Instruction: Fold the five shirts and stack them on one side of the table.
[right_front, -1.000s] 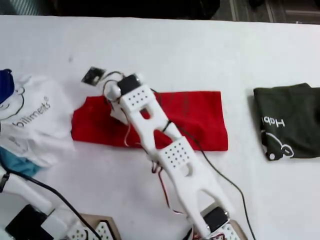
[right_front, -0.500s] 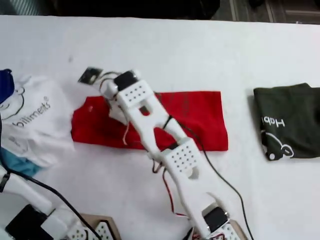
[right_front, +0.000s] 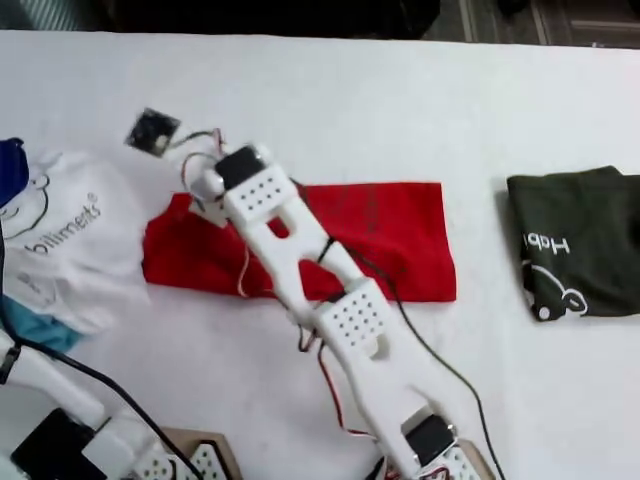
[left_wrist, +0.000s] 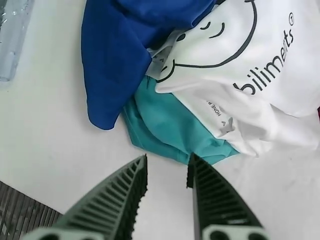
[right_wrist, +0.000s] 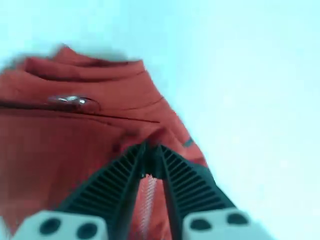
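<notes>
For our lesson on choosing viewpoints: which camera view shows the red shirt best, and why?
The high view: the red shirt lies there in full outline, with the right arm across it. The right wrist view gives a close patch under the empty right gripper. The left wrist view faces the white shirt pile.

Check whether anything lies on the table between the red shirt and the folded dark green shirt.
Nothing visible does. Bare white table separates the red shirt from the folded dark green shirt. The right claw is shut over the red shirt at the end away from that shirt.
</notes>
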